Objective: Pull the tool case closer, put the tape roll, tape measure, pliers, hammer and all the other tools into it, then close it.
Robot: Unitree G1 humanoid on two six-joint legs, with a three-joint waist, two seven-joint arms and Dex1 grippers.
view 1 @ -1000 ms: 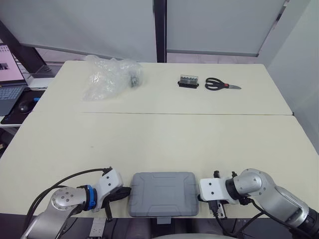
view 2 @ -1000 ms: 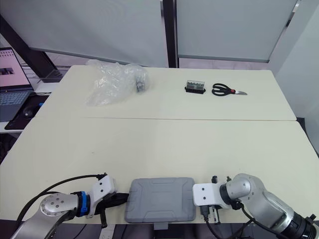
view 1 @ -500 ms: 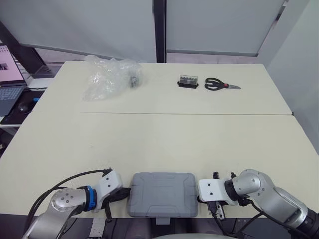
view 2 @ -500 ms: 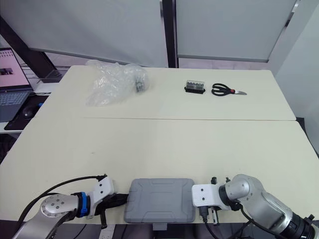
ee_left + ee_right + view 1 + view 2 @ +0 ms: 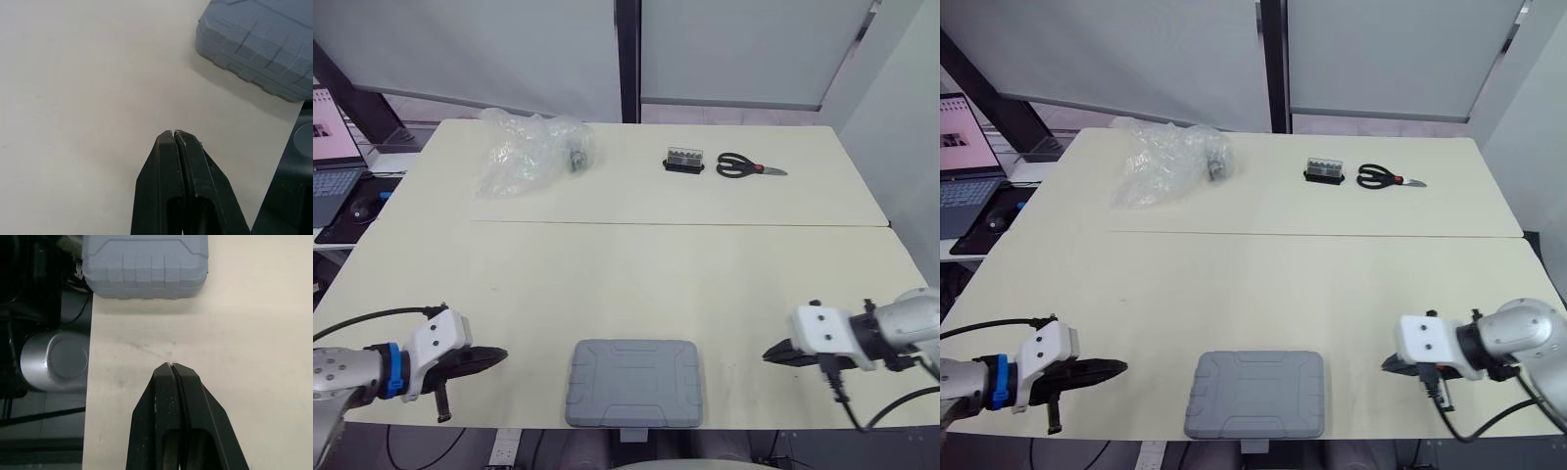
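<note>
Our left tool (image 5: 497, 353) and right tool (image 5: 770, 353) are both clenched on nothing, low over the tabletop (image 5: 636, 274), one on each side of the case (image 5: 634, 382) and well apart from it. The case lies shut at the near edge. It need not be opened; we only have to draw the arms away. A second ago both tools touched the case's sides, and the case has stayed put. The scissors (image 5: 749, 166) lie far beyond the case.

Grey ribbed plastic tool case (image 5: 634, 382); plain cream flat worktop (image 5: 636, 274); black-handled metal scissors (image 5: 741, 166); clear crinkled plastic bag (image 5: 521, 155).
</note>
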